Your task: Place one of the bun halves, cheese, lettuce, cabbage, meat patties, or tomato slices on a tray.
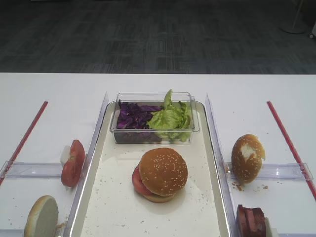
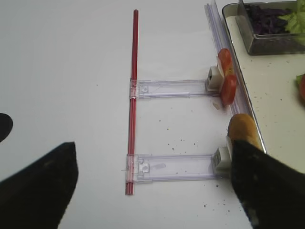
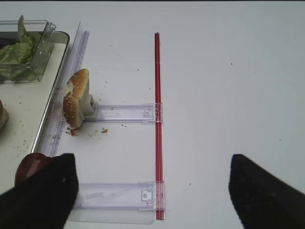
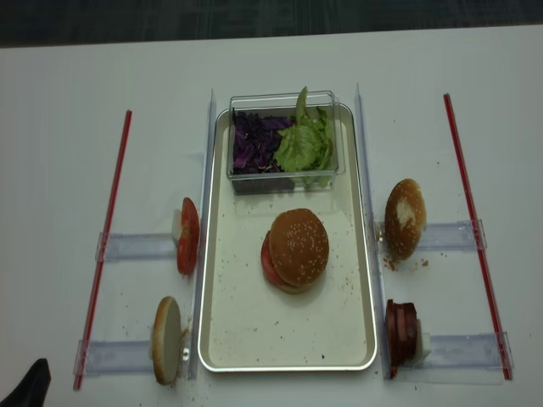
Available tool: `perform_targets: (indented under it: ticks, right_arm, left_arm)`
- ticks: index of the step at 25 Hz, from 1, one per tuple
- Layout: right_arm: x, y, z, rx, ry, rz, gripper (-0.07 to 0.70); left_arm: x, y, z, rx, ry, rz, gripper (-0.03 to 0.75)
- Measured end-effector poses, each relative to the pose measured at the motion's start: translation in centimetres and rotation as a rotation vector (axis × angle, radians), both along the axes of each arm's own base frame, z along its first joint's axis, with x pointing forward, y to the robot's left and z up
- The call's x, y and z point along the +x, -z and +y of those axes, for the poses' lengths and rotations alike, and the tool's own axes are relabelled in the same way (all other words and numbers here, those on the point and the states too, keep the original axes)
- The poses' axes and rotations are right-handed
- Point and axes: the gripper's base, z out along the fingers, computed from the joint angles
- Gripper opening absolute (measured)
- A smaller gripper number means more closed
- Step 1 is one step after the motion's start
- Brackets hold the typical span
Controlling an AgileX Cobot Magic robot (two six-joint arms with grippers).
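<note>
The sesame-sprinkled bun top [image 1: 163,171] [image 4: 299,246] sits in the middle of the tray [image 1: 94,197] [image 4: 288,366], stacked on a tomato slice [image 1: 138,181] and a bun base. Lettuce [image 1: 170,118] and cabbage [image 1: 133,116] fill a clear tub at the tray's far end. More tomato slices [image 1: 72,163] [image 2: 226,81] stand on a left rack, and meat patties [image 1: 251,221] [image 3: 31,167] on a right one. No cheese shows. My right gripper [image 3: 151,164] hangs open and empty over the near right rack. My left gripper [image 2: 152,148] hangs open and empty over the near left rack.
A bun with a torn white patch [image 1: 247,157] [image 3: 76,98] leans on the far right rack. A pale flat-faced bun half [image 1: 42,217] [image 2: 243,129] stands on the near left rack, beside my left gripper's right finger. Red rods [image 3: 157,124] [image 2: 133,95] bound both sides. Crumbs dot the tray.
</note>
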Motion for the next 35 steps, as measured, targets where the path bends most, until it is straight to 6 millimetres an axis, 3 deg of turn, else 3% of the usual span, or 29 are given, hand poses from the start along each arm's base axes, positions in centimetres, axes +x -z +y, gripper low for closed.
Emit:
perform_targets:
  ticks: [35]
  right_arm:
    - [0.00,0.00,0.00,0.000,0.000,0.000,0.649]
  left_arm:
    - [0.00,0.00,0.00,0.000,0.000,0.000,0.598]
